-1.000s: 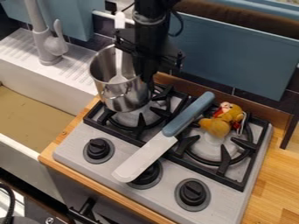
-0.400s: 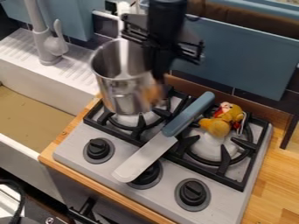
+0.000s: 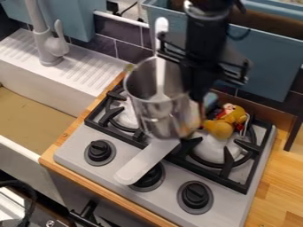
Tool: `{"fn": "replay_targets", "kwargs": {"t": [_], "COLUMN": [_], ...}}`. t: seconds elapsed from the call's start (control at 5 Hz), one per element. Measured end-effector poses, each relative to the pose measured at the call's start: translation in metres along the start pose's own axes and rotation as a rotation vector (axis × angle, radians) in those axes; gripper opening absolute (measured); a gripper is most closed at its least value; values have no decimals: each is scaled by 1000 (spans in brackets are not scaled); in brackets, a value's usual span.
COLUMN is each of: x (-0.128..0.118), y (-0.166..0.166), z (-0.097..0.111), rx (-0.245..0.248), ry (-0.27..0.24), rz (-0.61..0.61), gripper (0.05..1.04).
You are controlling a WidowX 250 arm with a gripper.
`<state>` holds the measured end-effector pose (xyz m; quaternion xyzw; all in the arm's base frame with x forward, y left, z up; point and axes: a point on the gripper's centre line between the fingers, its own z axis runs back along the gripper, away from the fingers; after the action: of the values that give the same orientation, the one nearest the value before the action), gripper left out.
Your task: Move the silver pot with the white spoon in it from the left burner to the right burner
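Well, the metal pot [image 3: 155, 108] hangs over the middle of the stove [image 3: 77, 146], in front of part of the knife [image 3: 148, 160] from where I stand. A pale spoon [image 3: 160, 62] leans in it, its handle poking above the rim. The black gripper [image 3: 197, 98] has its jaws clamped on the pot's side — the right side as I look at it. Behind and beneath, the knife lies slantwise across the stove, its pale blade reaching over the middle knob [image 3: 149, 177]. Just right of the pot, a yellow toy figure [image 3: 222, 126] with a bit of red sits on the right burner [image 3: 228, 157]. Farther out there's wooden counter [image 3: 281, 177] to the right — and to the left the sink [image 3: 35, 111] and its grey faucet [image 3: 46, 44].
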<state>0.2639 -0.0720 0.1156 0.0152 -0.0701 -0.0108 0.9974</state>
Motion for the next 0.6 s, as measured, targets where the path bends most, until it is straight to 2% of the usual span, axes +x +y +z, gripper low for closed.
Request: {"fn": "replay_targets", "kwargs": {"t": [0.4,0.6], "x": [-13,-19], "y": [-42,-57], "z": [-6,-21], "rx": [-38,-33], "ry": [-18,-8], "rz": [-42,-59], "gripper": [54,54]}}
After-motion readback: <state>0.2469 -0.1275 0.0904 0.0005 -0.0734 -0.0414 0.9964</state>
